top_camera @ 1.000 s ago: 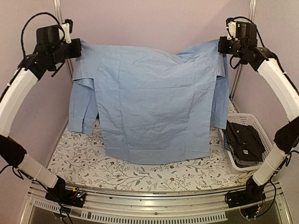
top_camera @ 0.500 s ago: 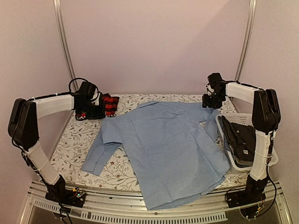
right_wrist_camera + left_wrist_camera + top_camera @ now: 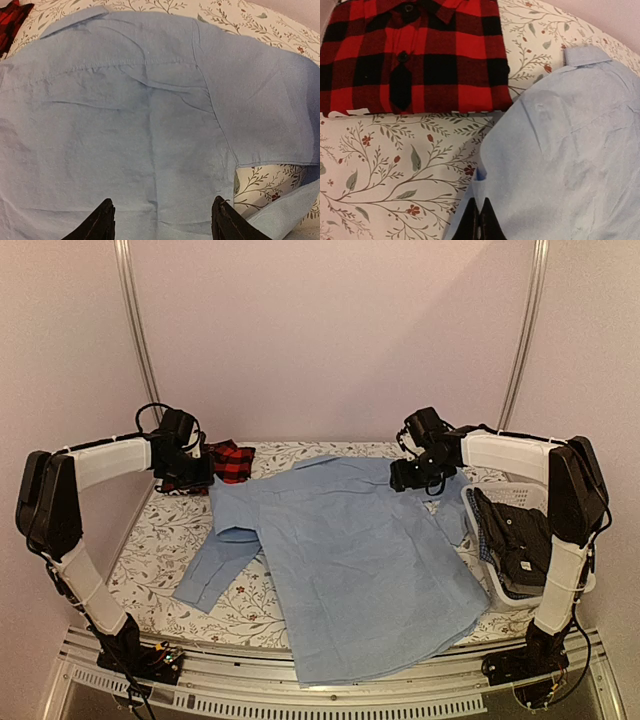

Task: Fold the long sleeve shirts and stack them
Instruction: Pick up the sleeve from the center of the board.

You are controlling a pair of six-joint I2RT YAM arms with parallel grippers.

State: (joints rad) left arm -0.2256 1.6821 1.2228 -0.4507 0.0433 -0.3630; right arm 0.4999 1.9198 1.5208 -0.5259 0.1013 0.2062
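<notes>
Tabletop [image 3: 160, 530] carries the light blue shirt [image 3: 360, 560], spread flat. We note the left end effector [image 3: 479, 226] pinched closed on its left edge, near the folded red-and-black plaid shirt [image 3: 415, 55]. The right end effector [image 3: 162, 220] hangs over the shirt's upper part, fingers wide apart, holding nothing.

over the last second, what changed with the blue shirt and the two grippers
The light blue shirt, held up by both grippers a second ago, now lies flat on the table. The right gripper, now open, has slid inward over its shoulder. The left gripper, shut on the shirt's edge, came down, and the sleeve beside it has buckled. The red plaid shirt and the basket stayed put.
</notes>
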